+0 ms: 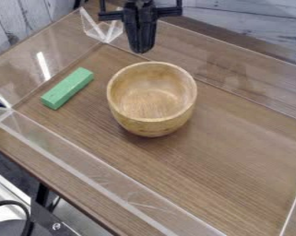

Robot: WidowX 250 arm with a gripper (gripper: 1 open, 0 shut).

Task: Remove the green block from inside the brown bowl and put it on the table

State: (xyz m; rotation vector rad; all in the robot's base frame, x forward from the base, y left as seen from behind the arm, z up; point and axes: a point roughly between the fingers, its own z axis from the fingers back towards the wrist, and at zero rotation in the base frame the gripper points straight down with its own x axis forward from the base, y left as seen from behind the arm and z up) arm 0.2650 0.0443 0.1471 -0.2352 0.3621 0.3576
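The gripper [140,43] has its dark fingers pressed together with nothing between them, pointing down above the table [224,157] at about twelve o'clock from the brown bowl [151,99]. The arm above it runs out of the top edge of the view. The bowl stands upright near the middle of the tabletop, its inside bare wood. The green block [66,88] lies flat on the table at nine o'clock from the bowl, apart from it, near the clear acrylic wall [15,124].
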